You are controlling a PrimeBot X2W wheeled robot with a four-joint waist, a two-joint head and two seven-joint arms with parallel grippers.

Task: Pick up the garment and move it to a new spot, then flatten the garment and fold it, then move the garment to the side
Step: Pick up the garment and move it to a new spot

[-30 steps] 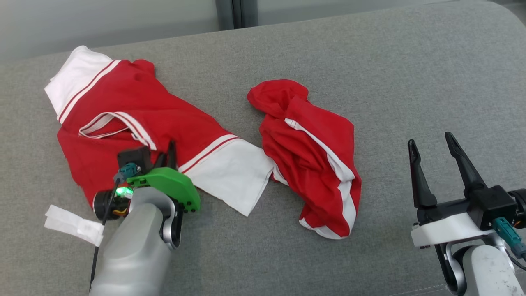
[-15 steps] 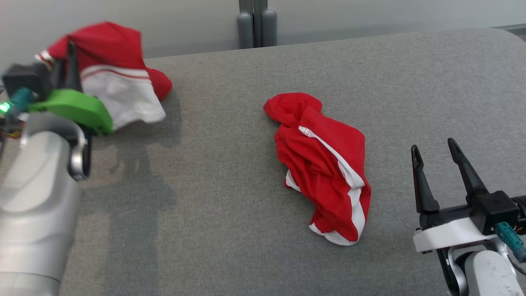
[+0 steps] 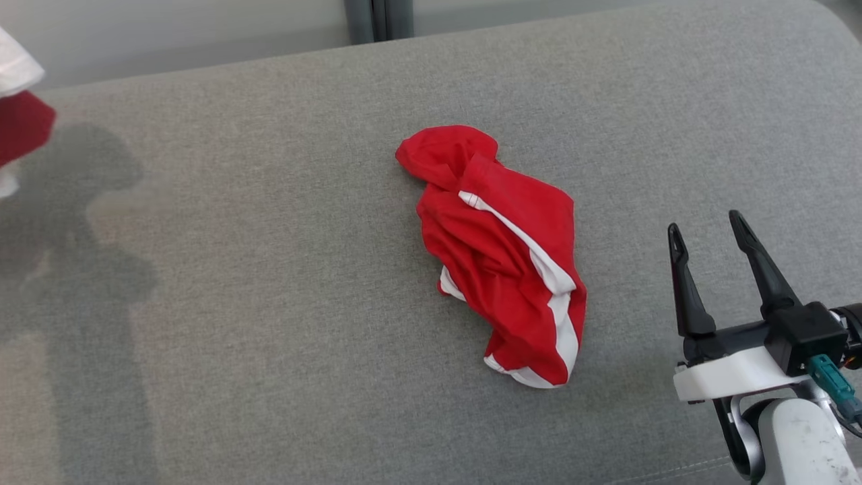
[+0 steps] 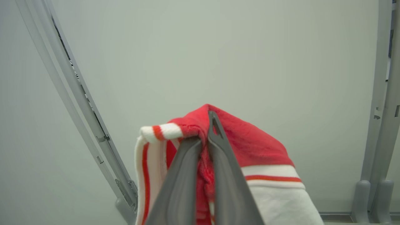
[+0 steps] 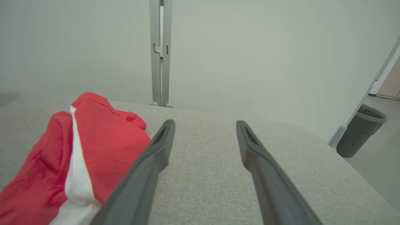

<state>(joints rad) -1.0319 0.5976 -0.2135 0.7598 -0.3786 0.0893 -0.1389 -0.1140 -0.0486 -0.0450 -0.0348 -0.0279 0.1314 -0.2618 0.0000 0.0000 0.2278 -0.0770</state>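
In the left wrist view my left gripper [image 4: 204, 128] is shut on the garment [image 4: 265, 150], a red top with white, red-striped trim. It hangs in the air in front of a pale wall, and its folds hang to either side of the fingers. A red and white corner of this garment [image 3: 19, 121] shows at the far left edge of the head view, above its shadow on the cushion. My right gripper [image 3: 706, 226] stands open at the lower right, with nothing between its fingers [image 5: 204, 123].
A second, crumpled red garment with a white stripe [image 3: 505, 249] lies mid-cushion, left of the right gripper [image 5: 103, 134]. The grey fabric surface [image 3: 269, 269] ends at a pale wall with a grey post [image 5: 159, 53]. A dark bin [image 5: 359, 139] stands on the floor to the right.
My left gripper has lifted the red and white garment off the cushion, up and to the left, until the arm left the head view. The head camera shifted. The right arm stayed put.
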